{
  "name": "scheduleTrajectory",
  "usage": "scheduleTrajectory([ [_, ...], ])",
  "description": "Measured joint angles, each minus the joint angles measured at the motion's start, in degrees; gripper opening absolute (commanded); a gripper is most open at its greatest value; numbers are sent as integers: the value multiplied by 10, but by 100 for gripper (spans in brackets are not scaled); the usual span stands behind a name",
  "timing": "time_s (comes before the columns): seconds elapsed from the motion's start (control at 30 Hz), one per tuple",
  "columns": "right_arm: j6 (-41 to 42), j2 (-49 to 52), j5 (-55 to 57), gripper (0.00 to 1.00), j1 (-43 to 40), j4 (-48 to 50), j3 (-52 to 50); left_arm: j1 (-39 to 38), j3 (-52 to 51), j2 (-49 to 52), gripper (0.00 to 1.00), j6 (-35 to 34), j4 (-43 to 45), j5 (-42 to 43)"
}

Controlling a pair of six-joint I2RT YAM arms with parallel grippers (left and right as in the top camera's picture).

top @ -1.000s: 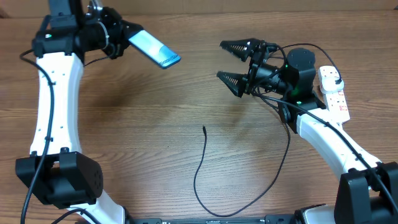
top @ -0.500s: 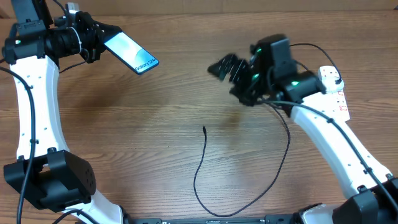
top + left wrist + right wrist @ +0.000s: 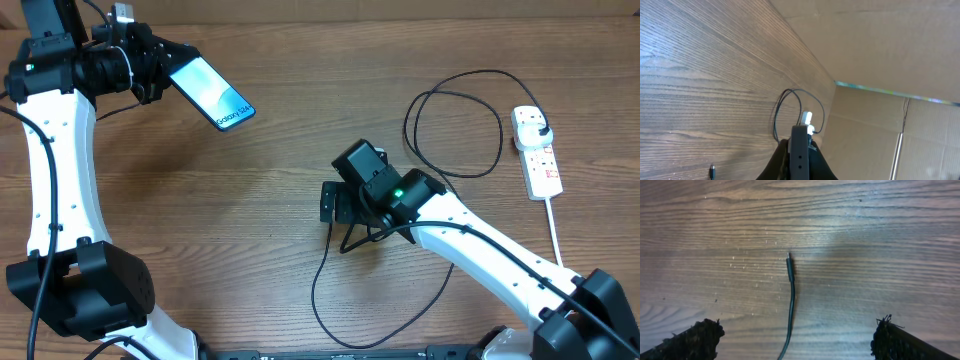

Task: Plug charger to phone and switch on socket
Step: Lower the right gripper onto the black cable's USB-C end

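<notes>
The phone (image 3: 212, 92), cyan screen up with "Galaxy" text, is held in the air at the far left by my left gripper (image 3: 165, 68), which is shut on its end. In the left wrist view the phone's black edge (image 3: 799, 162) sits between the fingers of that gripper (image 3: 798, 145). My right gripper (image 3: 338, 222) is open, low over the table's middle, and straddles the charger cable (image 3: 316, 285) near its tip. In the right wrist view the connector tip (image 3: 788, 256) lies on the wood ahead of the open right gripper (image 3: 796, 326). The white plug (image 3: 531, 120) sits in the white socket strip (image 3: 541, 165).
The cable loops in a ring (image 3: 452, 122) at the back right, then runs under my right arm to the front edge. The strip's white lead (image 3: 556, 225) trails toward the front right. Cardboard walls (image 3: 875, 45) stand behind the table.
My right arm has swung from the back right down to the table's middle, and its gripper is now over the cable tip. The left gripper has moved a little left with the phone.
</notes>
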Motion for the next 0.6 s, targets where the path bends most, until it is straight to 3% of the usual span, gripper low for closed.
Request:
scheduleTrajectory([
  [0.3,-5,16,0,100,0,46,-31,0,0,0,4,11,-8,0],
  [0.6,-19,145,-5,97,0,5,21,0,0,0,4,17,-7,1],
])
